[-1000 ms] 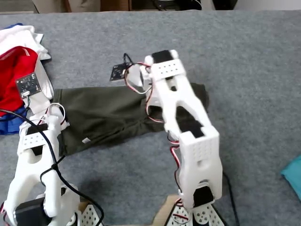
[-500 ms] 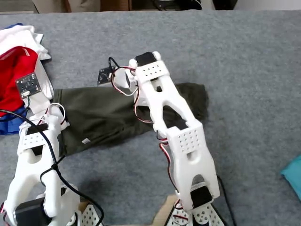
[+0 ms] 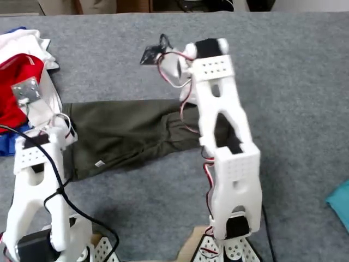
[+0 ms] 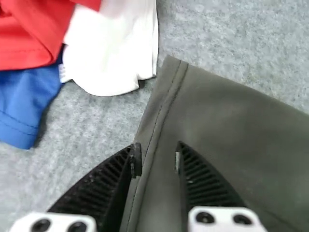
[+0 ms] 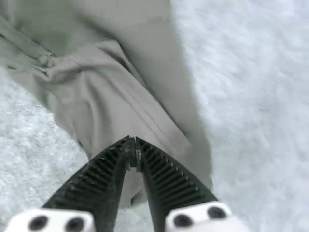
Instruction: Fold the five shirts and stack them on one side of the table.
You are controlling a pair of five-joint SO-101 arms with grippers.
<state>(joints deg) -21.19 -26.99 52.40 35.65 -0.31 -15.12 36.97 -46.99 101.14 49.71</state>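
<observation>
A dark olive shirt [image 3: 125, 134] lies spread across the grey table, left of centre. My left arm [image 3: 35, 164] stands at the shirt's left end. In the left wrist view, my left gripper [image 4: 154, 162] is open, its fingers straddling the hemmed edge of the olive shirt [image 4: 231, 125]. My right arm [image 3: 223, 120] stretches over the shirt's right end. In the right wrist view, my right gripper [image 5: 134, 155] is shut, tips touching, just above a creased part of the shirt [image 5: 111, 96]; I see no cloth between the fingers.
A heap of shirts sits at the back left corner: white [image 3: 27, 41], red [image 3: 16, 82] and blue [image 3: 8, 143]. The white one [image 4: 116, 53] lies close to the olive shirt's corner. A teal cloth [image 3: 341, 204] pokes in at the right edge.
My right arm swung left, then back right and farther across the table. My left arm shifted slightly to the left and back. The olive shirt has hardly moved.
</observation>
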